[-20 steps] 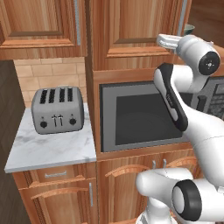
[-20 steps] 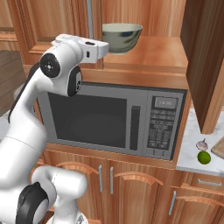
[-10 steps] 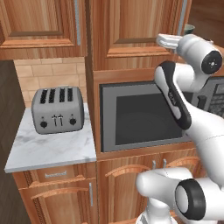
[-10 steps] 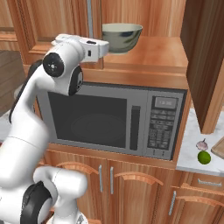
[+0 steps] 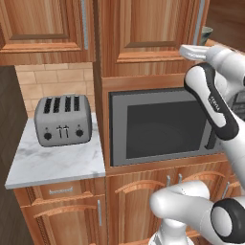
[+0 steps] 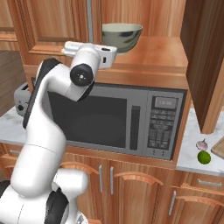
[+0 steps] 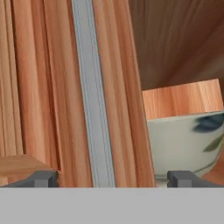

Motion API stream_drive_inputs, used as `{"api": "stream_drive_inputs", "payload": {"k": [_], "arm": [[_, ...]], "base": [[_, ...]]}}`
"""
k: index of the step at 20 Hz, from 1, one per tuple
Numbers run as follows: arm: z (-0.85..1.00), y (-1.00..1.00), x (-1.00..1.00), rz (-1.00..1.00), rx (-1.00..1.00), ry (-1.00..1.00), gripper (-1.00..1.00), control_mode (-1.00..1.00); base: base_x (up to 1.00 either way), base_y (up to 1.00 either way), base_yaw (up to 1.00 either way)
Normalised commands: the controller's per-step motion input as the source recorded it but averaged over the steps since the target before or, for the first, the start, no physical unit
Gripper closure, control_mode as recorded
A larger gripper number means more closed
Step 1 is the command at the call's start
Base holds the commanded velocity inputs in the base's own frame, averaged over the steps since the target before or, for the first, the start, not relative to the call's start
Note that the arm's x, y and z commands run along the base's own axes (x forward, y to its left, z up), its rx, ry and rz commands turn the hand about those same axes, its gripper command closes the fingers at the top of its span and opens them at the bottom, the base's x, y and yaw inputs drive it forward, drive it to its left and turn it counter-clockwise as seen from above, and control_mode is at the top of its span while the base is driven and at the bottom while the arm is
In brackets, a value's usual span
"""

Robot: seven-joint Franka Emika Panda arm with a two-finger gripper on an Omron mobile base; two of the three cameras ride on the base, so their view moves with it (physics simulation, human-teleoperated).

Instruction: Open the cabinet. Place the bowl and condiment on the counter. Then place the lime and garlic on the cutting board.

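the gripper (image 7: 111, 177) is held wide apart, nothing clamped, its tips flanking the cabinet's grey bar handle (image 7: 92, 96). the bowl (image 6: 122, 36) is seen on the shelf above the microwave (image 6: 114, 117); lime (image 6: 204, 157) and garlic (image 6: 201, 145) lie on the bench (image 6: 191, 151).

No text can be read. The microwave (image 6: 118, 122) has a small display and keypad, and the arm (image 5: 213, 100) bears a dark marking, all too blurred.
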Motion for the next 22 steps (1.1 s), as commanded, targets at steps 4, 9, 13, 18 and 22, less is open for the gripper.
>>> {"api": "stream_drive_inputs", "payload": {"k": [4, 9, 13, 18, 22], "arm": [[-0.14, -0.02, 0.21, 0.09, -0.02, 0.0, -1.0, -1.0], [-0.01, 0.09, 0.22, 0.02, -0.02, 0.0, -1.0, -1.0], [0.0, 0.02, 0.08, 0.0, -0.03, 0.0, -1.0, -1.0], [0.0, 0.0, 0.0, 0.0, -0.02, 0.0, -1.0, -1.0], [0.0, 0.13, 0.12, 0.0, -0.01, 0.0, 1.0, -1.0]], "base": [[0.0, 0.0, 0.0], [0.0, 0.0, 0.0], [0.0, 0.0, 0.0], [0.0, 0.0, 0.0], [0.0, 0.0, 0.0]]}}
